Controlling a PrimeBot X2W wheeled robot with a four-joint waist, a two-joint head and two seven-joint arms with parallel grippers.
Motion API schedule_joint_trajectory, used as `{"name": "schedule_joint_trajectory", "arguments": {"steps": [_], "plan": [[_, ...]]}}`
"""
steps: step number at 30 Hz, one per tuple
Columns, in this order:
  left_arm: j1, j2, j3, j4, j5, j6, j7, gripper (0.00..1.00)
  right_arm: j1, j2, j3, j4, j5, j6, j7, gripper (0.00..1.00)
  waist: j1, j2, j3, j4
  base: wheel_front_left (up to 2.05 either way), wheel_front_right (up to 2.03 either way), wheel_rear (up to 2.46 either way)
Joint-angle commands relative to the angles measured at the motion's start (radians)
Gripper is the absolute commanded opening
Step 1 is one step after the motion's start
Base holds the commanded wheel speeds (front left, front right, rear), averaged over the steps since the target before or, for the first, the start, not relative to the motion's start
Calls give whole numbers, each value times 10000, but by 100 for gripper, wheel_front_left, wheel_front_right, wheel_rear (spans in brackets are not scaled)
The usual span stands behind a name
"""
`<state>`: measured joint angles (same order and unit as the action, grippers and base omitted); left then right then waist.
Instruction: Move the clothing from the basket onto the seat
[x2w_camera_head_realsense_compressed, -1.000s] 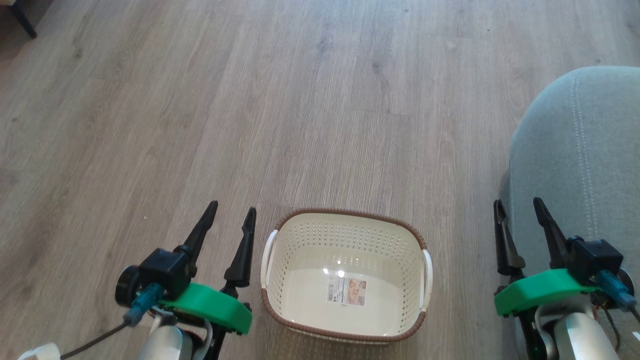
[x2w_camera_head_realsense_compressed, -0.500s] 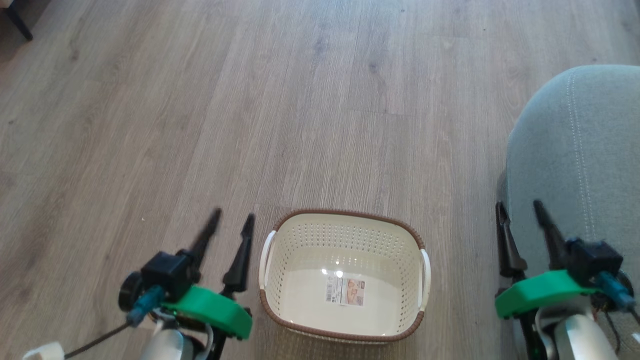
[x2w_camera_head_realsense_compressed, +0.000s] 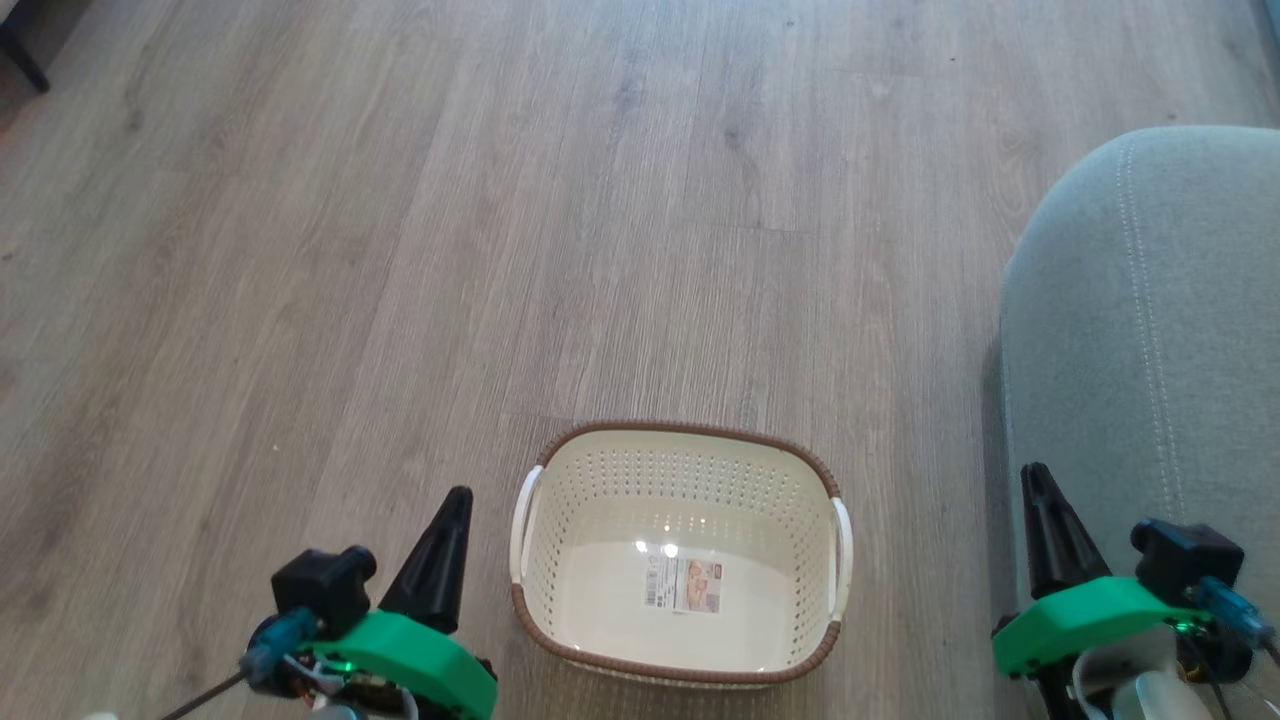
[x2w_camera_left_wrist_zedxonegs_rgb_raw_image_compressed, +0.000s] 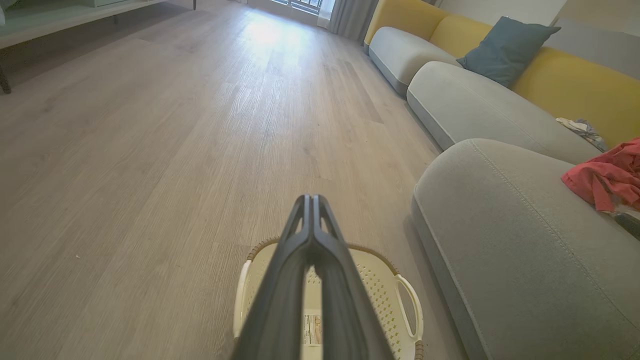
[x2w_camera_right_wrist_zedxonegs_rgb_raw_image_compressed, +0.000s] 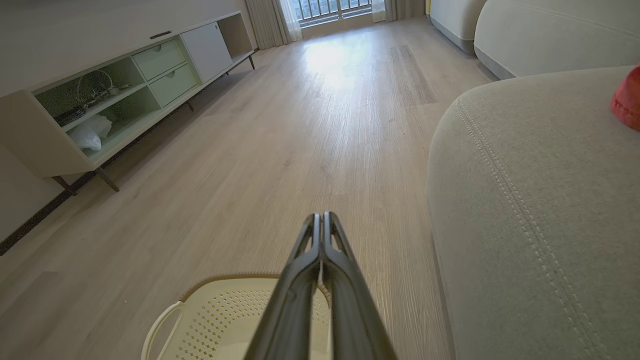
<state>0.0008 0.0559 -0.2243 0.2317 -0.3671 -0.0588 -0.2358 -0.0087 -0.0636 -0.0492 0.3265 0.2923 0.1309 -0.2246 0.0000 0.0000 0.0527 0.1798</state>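
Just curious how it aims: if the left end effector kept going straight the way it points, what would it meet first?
Probably the wooden floor beyond the basket. The shut left end effector points over boards past the basket's far rim, left of the seat, though depth is hard to judge.

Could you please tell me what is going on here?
The basket stands empty on the floor between the robot's left hand and right hand, both shut and holding nothing. Red clothing lies on the seat, so the move from basket to seat looks done.
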Motion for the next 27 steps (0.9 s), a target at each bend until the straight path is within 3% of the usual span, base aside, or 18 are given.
{"name": "schedule_joint_trajectory", "arguments": {"steps": [1, 27], "plan": [[-425, 48, 173, -298, -352, -59, 67, 0, -343, 12, -53, -360, 357, 0, 90, 0, 0, 0, -9, -30, 0, 0, 0], [-589, 192, 736, -182, -3556, -231, 732, 0, -498, 42, -192, -482, 3550, -1, 901, 0, 0, 0, -131, -470, 0, 0, 0]]}}
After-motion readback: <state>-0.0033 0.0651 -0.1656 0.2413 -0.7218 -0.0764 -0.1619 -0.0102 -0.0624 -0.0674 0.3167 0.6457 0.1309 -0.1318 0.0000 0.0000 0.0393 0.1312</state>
